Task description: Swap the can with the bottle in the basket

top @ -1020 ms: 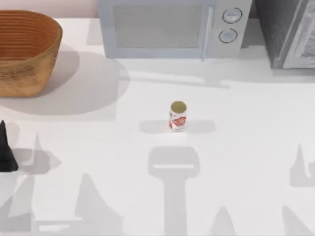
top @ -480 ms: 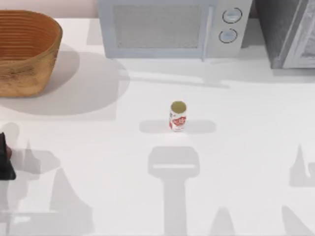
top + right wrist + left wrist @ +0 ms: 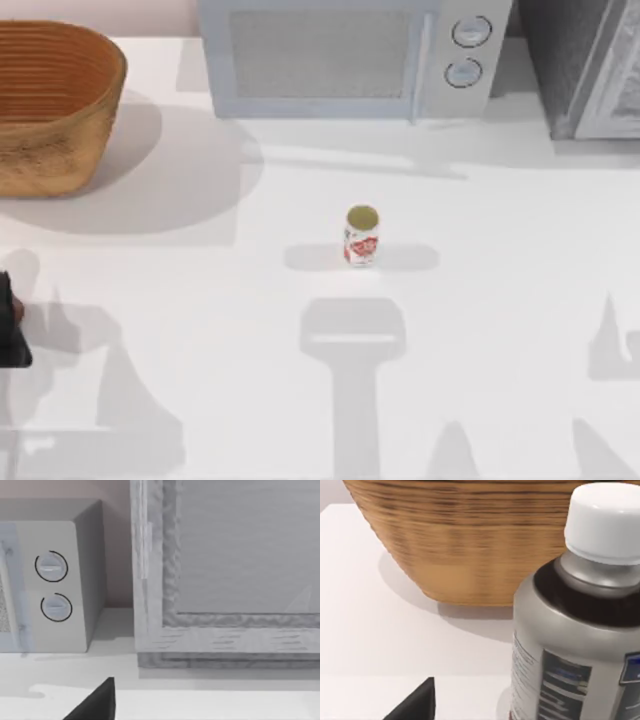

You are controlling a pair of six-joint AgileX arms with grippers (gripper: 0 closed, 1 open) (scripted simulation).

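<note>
Here the can [image 3: 361, 237] stands upright mid-bench, white with red print and a dull gold top, its long axis vertical. The wicker basket [image 3: 55, 105] sits at the far left corner. The left gripper [image 3: 10, 325] is at the left edge; beside it a silver bottle [image 3: 575, 630] with white cap stands upright on the bench. Whether its jaws are open I cannot tell.

Basket [image 3: 55, 105]: tan to orange-brown wicker, horiz. ribbing, darker streaks near rim. Can [image 3: 361, 238]: white w/ red print, dull gold-olive top. Bottle [image 3: 580, 625] by my left wrist cam: silver-grey body, white cap, dark band at shoulder, blue-grey label. Microwave [image 3: 345, 55]: pale grey-blue. Table [image 3: 500, 250]: white.
</note>
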